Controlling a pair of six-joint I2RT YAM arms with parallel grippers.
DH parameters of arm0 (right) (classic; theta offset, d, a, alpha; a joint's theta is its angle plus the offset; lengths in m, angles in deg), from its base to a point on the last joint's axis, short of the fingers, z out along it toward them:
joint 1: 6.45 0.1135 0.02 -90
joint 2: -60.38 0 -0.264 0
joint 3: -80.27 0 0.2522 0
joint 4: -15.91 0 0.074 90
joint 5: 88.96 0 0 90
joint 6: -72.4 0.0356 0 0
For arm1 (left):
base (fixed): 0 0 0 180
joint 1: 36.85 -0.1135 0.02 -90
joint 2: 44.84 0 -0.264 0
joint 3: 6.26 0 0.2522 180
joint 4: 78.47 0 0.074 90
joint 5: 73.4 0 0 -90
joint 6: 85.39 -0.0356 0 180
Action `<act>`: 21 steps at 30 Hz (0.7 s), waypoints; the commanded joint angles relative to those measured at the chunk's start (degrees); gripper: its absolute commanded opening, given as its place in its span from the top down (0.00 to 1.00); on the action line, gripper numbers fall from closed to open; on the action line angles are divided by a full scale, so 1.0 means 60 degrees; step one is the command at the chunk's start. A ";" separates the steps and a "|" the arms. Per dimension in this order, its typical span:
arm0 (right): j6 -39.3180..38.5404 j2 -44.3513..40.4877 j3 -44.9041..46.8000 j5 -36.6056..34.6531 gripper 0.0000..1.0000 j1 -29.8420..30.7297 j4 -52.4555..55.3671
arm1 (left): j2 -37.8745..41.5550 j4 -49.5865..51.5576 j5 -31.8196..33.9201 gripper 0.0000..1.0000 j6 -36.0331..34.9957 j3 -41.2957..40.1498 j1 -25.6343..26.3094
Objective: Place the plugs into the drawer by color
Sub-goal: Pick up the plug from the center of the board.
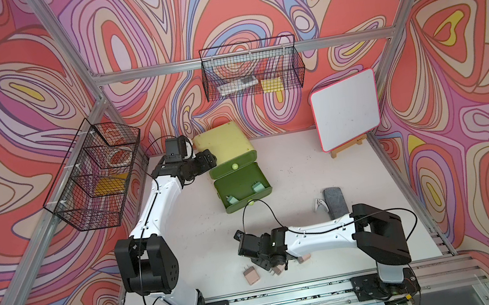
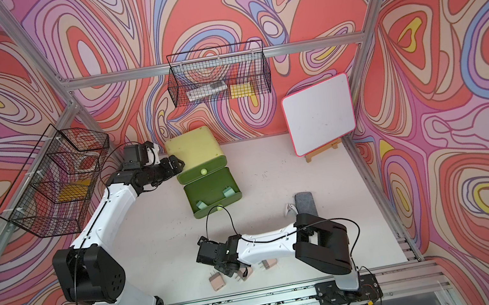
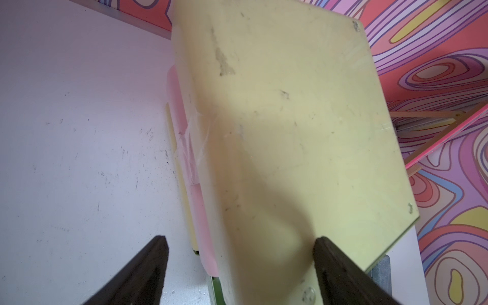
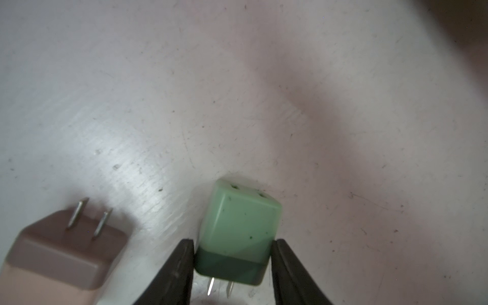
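Counted two mint plugs (image 1: 231,199) lying in the pulled-out drawer (image 1: 239,181), well away from the right gripper (image 4: 233,244). Found the third mint plug (image 4: 240,221) pinched between its fingers (image 4: 184,264), both pads against its sides, prongs pointing back toward the wrist. Saw three pink plugs (image 1: 251,274) on the table (image 1: 308,183) just beside those fingers (left to sort, by my reckoning). Spotted no blue plugs anywhere. Noted the left gripper (image 3: 240,241) spread wide, clamping nothing, cabinet (image 3: 290,118) edge between its fingers. Speckled pastel cube in the grip, corners rounded, two slots on the far face.

even bright light; wrist views soft, pink plug (image 4: 60,253) blurred
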 commanded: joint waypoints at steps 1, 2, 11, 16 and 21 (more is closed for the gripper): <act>0.0202 -0.0372 -0.0395 -0.0020 0.46 -0.0034 0.0357 | 0.0161 0.0167 -0.0069 0.14 -0.0053 -0.0096 0.0039; 0.0371 -0.0428 -0.0473 0.0019 0.43 -0.0025 0.0342 | 0.0175 0.0141 -0.0058 0.14 -0.0053 -0.0110 0.0039; 0.2812 0.0098 -0.1738 -0.0530 0.36 -0.0033 0.1264 | 0.0161 0.0123 -0.0078 0.14 -0.0027 -0.0111 0.0039; 0.2620 0.0397 -0.1450 -0.0119 0.34 -0.0029 0.1014 | 0.0198 0.0159 -0.0038 0.14 -0.0064 -0.0114 0.0039; 0.2613 0.0526 -0.1241 -0.0224 0.30 -0.0085 0.0927 | 0.0220 0.0152 -0.0045 0.14 -0.0049 -0.0140 0.0039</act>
